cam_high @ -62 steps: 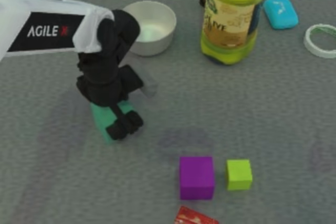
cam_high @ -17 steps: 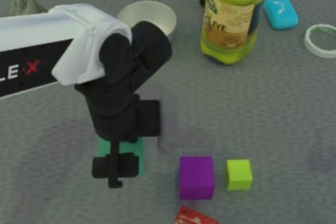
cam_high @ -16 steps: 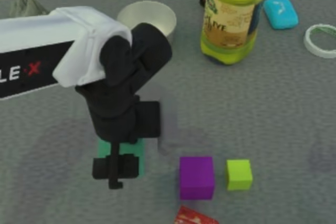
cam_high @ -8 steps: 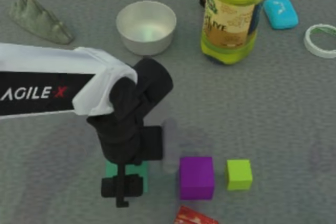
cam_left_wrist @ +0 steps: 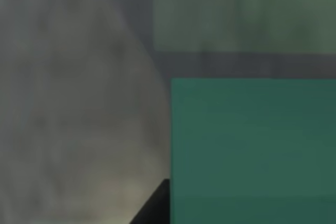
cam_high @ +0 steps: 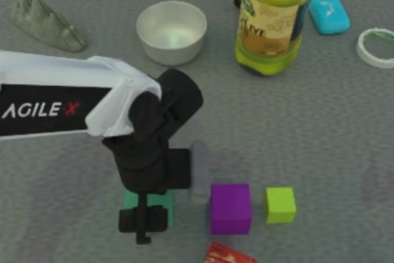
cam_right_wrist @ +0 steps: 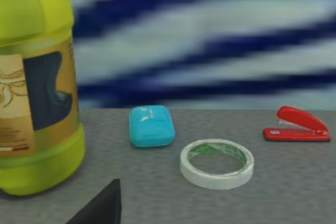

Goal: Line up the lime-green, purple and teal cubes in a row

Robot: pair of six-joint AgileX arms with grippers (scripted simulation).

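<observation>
Our left arm reaches in from the table's left edge, wrist bent straight down, left gripper (cam_high: 144,218) clamped on the teal cube (cam_high: 167,204). Purple cube (cam_high: 231,207) sits squarely just right of the gripper, a narrow gap between; lime-green cube (cam_high: 281,205) beyond it. Right arm out of top view.

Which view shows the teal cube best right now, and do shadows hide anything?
Top view: the left gripper and arm cover most of the teal cube; a soft shadow lies beside the purple cube but hides nothing. Left wrist view: teal cube fills the lower right of the frame, its edges clear. Right wrist view: no cube.
</observation>
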